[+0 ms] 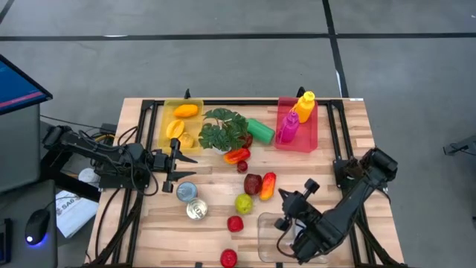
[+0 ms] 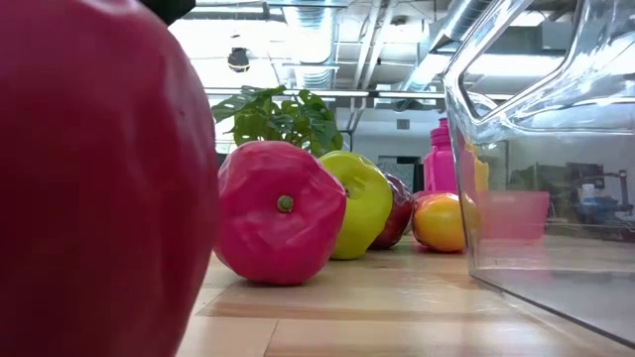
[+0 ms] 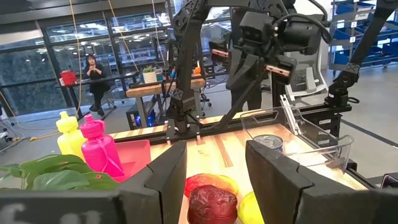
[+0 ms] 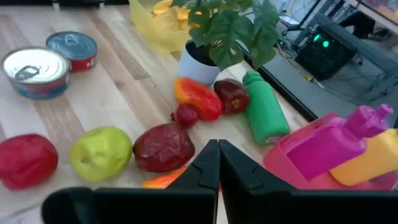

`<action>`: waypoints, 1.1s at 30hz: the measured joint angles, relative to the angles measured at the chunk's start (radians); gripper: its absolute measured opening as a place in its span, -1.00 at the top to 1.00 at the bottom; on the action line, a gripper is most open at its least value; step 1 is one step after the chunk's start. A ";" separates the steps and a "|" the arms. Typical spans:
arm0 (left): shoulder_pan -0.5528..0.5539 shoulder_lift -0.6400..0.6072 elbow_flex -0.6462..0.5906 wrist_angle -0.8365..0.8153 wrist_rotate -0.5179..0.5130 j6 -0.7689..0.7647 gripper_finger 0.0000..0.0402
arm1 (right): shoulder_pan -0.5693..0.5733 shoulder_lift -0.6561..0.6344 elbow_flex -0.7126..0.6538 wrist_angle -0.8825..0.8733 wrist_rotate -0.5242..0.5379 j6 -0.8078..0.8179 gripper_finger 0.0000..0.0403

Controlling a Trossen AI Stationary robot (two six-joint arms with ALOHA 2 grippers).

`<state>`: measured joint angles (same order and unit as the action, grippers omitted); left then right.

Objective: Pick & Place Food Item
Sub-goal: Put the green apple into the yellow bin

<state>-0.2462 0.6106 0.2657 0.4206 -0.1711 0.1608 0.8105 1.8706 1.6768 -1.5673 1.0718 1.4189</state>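
Loose food lies on the wooden table: a dark red apple [image 1: 253,183], an orange-and-red fruit [image 1: 268,184], a green apple [image 1: 243,202], a red fruit [image 1: 235,223], another red one [image 1: 228,257] at the near edge, and a red-orange pepper [image 1: 236,155]. My right gripper [image 1: 286,195] [image 4: 217,163] is shut on nothing, above the table just right of the orange-and-red fruit [image 4: 163,180]. It points slantwise down toward the food. My left gripper [image 1: 175,160] [image 3: 214,168] waits open and level at the table's left, facing the dark red apple [image 3: 212,202].
A clear container [image 1: 275,234] stands near the front right, under my right arm. Two cans [image 1: 186,191] [image 1: 197,210] stand left of the fruit. At the back are a yellow tray [image 1: 182,123] with food, a potted plant [image 1: 223,130], a green bottle [image 1: 260,130] and a pink bin [image 1: 297,123] with two bottles.
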 joint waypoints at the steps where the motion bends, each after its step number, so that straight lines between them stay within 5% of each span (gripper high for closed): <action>1: 0.000 0.000 0.000 0.000 0.000 0.000 0.24 | 0.003 0.000 0.000 0.000 0.000 -0.025 1.00; 9: 0.000 0.000 0.000 0.000 0.000 0.000 0.24 | 0.030 -0.056 0.000 -0.003 -0.020 -0.096 1.00; 19: 0.000 0.000 0.000 0.010 0.000 0.000 0.24 | 0.008 -0.142 -0.126 0.025 0.091 -0.132 1.00; 33: 0.000 0.000 0.000 0.010 -0.001 0.117 0.24 | -0.029 -0.172 -0.537 0.077 0.186 0.381 1.00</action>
<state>-0.2462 0.6106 0.2657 0.4305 -0.1719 0.2775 0.7818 1.6985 1.1399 -1.4906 1.2575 1.8001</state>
